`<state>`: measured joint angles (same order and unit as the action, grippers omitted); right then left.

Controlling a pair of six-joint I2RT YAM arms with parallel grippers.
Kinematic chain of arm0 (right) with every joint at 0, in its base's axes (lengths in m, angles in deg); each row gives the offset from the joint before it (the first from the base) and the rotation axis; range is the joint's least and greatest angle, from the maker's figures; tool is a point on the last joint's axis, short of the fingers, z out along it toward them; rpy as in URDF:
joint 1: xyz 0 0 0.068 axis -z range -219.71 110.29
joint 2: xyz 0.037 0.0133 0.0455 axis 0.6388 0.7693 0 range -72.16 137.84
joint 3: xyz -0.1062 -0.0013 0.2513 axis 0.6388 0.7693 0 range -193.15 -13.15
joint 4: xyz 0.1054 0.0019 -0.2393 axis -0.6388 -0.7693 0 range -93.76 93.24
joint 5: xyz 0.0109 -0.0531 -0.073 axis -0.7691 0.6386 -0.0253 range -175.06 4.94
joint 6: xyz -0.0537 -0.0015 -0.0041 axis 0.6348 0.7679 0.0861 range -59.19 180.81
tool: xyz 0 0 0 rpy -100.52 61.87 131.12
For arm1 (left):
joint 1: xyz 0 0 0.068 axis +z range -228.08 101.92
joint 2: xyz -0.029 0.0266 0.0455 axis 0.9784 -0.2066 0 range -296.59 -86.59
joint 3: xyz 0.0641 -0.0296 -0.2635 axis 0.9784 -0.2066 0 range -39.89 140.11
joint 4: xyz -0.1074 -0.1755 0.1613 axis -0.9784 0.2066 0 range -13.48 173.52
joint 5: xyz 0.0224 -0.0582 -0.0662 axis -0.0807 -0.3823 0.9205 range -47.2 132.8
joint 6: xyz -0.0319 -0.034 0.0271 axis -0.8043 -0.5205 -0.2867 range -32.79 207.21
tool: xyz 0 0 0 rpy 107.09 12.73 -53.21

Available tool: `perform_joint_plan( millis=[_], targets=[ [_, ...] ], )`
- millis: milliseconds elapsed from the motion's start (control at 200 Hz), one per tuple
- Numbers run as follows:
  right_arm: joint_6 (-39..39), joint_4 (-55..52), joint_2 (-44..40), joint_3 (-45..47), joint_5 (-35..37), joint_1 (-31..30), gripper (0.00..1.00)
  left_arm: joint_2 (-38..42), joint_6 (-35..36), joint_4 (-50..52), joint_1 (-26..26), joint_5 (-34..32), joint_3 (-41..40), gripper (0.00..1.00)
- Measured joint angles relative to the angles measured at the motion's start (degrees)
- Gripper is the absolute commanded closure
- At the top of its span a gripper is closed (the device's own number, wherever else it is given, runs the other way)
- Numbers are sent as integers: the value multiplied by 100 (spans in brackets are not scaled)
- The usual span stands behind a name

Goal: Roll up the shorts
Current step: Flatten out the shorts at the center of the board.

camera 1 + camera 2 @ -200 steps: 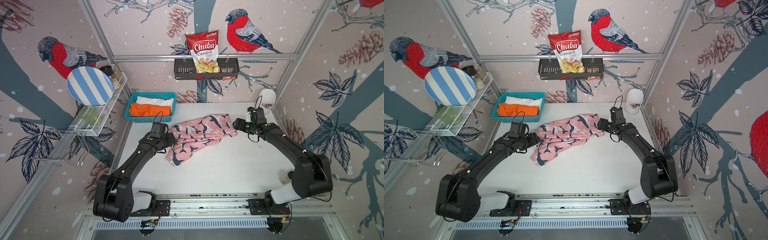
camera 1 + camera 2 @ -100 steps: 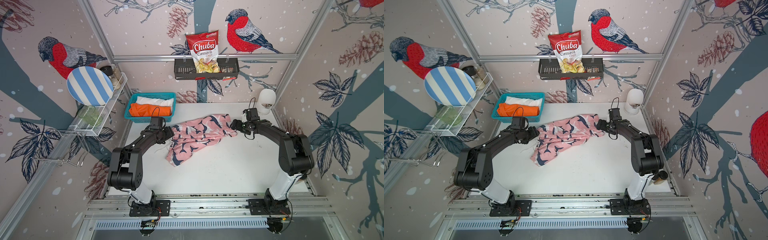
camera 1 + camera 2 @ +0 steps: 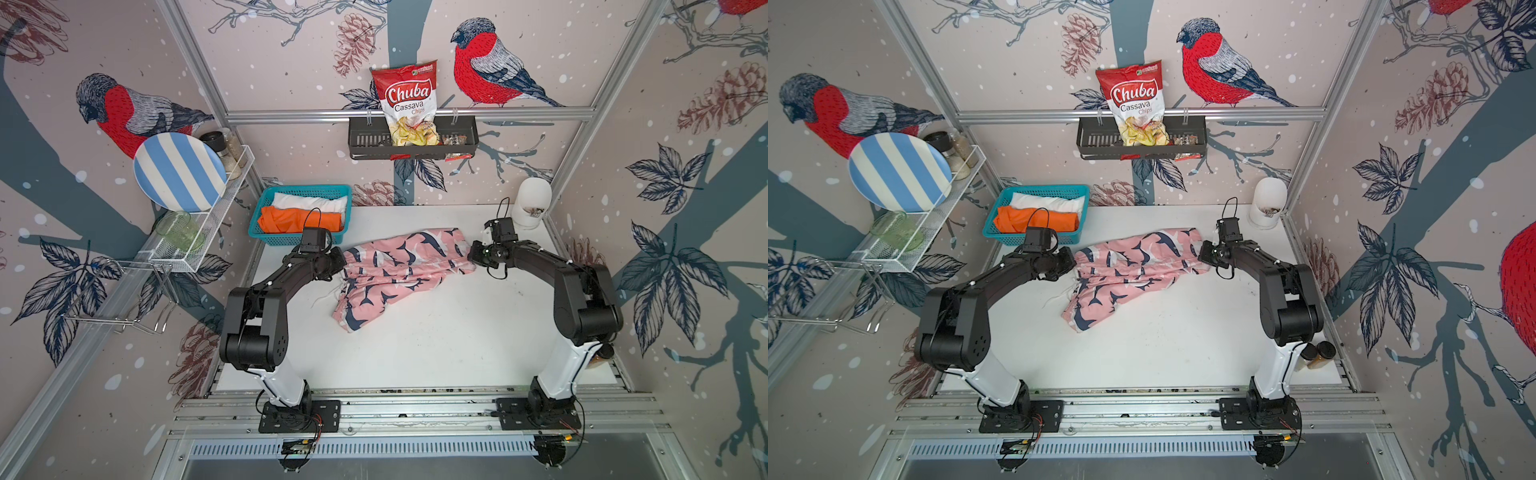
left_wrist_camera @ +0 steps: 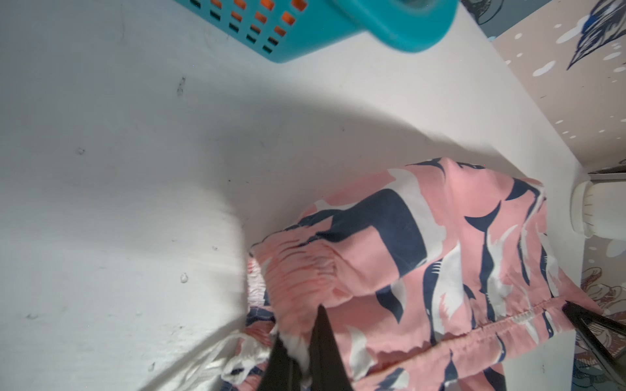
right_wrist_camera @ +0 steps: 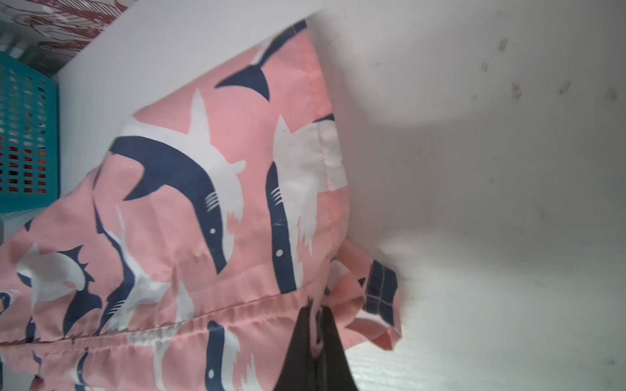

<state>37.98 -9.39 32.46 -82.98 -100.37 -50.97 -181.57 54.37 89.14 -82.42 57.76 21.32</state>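
Observation:
The pink shorts [image 3: 399,266] with navy-and-white sharks lie crumpled across the white table in both top views [image 3: 1133,270]. My left gripper [image 3: 340,262] is at their left end, and the left wrist view shows it [image 4: 301,342] shut on the gathered elastic waist [image 4: 298,270]. My right gripper [image 3: 471,255] is at their right end. In the right wrist view it [image 5: 315,325] is shut on a fold of the pink cloth beside the leg hem [image 5: 379,291]. Orange shorts [image 3: 291,218] and white shorts [image 3: 309,201] lie in the teal basket [image 3: 299,240] behind the left gripper.
A wire rack on the left wall holds a striped plate [image 3: 178,172] and a green glass [image 3: 180,230]. A black shelf with a chips bag [image 3: 409,108] hangs on the back wall. A white jar [image 3: 532,203] stands at the back right corner. Spice jars [image 3: 1320,353] stand by the right arm's base.
Both grippers have closed on the two ends of the pink shorts. Both arms' elbows have come forward and down. The shorts lie about where they were.

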Motion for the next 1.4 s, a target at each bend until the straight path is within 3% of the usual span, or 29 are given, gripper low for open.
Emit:
perform_joint_plan(
  millis=[215,425,625,775,950,1085,1200,1401],
  targets=[
    [-2,-210,-1401,-170,321,-37,100,1239,26,398,0,11,457,100],
    [17,-398,-3547,-278,640,-262,100,3034,28,970,0,57,1040,100],
    [20,-413,-5637,-389,809,-398,100,4424,26,1517,-2,463,1757,100],
    [20,-409,-6531,-826,752,-407,100,4979,17,1825,-9,824,2546,100],
    [61,-603,-6253,-2065,763,-407,100,4780,-35,1971,-13,1139,3473,100],
    [190,-699,-5552,-2496,997,-407,100,4376,-166,1976,-15,1176,3438,100],
    [229,-612,-4977,-2055,1316,-407,100,4111,-188,1834,-15,981,2747,100],
    [186,219,-3757,-494,1513,-271,100,3364,-271,935,-22,380,754,100]
  ],
)
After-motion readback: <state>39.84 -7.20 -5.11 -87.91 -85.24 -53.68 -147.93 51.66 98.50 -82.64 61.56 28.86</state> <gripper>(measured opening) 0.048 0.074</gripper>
